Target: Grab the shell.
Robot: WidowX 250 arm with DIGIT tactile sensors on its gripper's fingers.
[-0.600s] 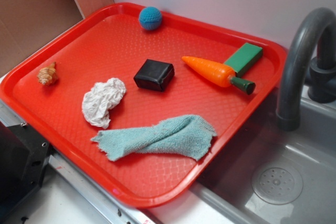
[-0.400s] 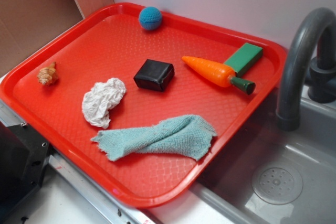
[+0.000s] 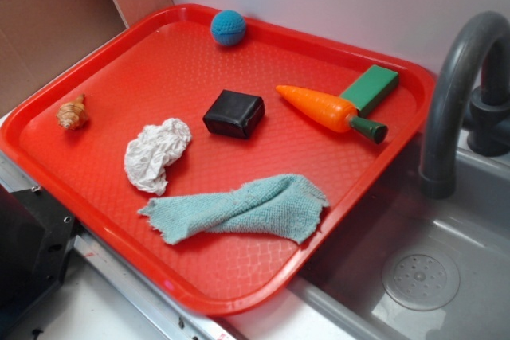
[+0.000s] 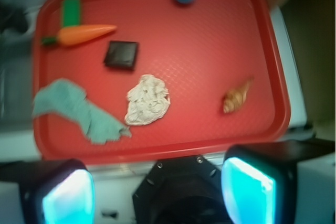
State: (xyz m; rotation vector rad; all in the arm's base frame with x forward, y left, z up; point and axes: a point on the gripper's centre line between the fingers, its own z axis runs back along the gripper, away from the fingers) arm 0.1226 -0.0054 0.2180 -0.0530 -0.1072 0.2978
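In the exterior view, a red tray (image 3: 96, 77) lies beside a grey sink (image 3: 446, 260) with a dark tap (image 3: 458, 77). The shell (image 3: 72, 113) rests near the tray's left edge, apart from everything else. A crumpled wad of paper (image 3: 155, 154) sits toward the tray's middle, with a black block (image 3: 233, 113) just past it. A light blue cloth (image 3: 239, 209) stretches along the front part of the tray. A toy carrot (image 3: 327, 109) lies near the right edge, its green tip pointing at the sink, and a green block (image 3: 370, 88) touches it from behind. A blue ball (image 3: 228, 27) sits at the far edge. The gripper is out of sight here.

In the wrist view, somewhat blurred, the gripper (image 4: 157, 192) hangs above the counter outside the tray's near edge, its two fingers (image 4: 247, 190) spread wide with nothing between them. The shell (image 4: 237, 97) lies on the tray's right side, well apart from the fingers, with the wad of paper (image 4: 148, 99) to its left.
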